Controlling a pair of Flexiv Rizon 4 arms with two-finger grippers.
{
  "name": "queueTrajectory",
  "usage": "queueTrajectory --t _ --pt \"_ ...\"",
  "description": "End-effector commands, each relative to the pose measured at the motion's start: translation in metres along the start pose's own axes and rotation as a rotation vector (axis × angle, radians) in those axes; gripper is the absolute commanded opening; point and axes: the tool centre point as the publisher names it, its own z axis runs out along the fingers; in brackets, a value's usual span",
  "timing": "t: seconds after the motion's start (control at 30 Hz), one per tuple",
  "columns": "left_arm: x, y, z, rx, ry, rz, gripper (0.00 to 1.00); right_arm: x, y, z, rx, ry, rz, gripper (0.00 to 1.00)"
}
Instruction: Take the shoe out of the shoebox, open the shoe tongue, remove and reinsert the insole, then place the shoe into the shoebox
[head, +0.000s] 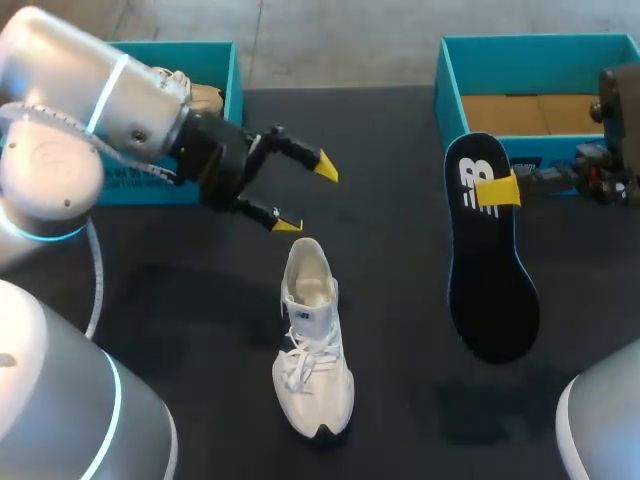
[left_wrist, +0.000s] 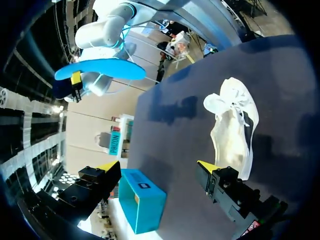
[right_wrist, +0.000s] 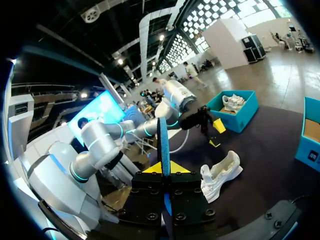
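A white shoe (head: 312, 345) stands upright on the black table, toe toward the front edge, its opening facing up. My left gripper (head: 306, 196) hovers open just behind the heel with nothing between its fingers; in the left wrist view the left gripper (left_wrist: 157, 167) has the shoe (left_wrist: 232, 125) ahead of one finger. My right gripper (head: 497, 190) is shut on a black insole (head: 490, 265) with a blue edge, held in the air at the right. In the right wrist view the insole (right_wrist: 163, 145) stands edge-on between the fingers of the right gripper (right_wrist: 164, 170).
A teal shoebox (head: 215, 60) at the back left holds another pale shoe. A second teal shoebox (head: 540, 50) at the back right shows only its cardboard floor, close behind the right gripper. The second box (left_wrist: 142, 200) lies far from the left gripper.
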Motion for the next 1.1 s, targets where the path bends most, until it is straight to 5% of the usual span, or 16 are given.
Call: queueTrajectory --t 0.03,0.5,1.1 --pt "0.000 0.004 -0.004 0.008 -0.183 0.017 1.00 0.006 -0.010 -0.002 -0.305 -0.013 0.002 0.00" --pt "-0.021 0.013 -0.007 0.069 -0.304 0.089 1.00 0.006 -0.010 -0.002 -0.305 -0.013 0.002 0.00" --pt "-0.048 0.021 -0.008 -0.018 -0.467 0.141 1.00 0.006 -0.010 -0.002 -0.305 -0.013 0.002 0.00"
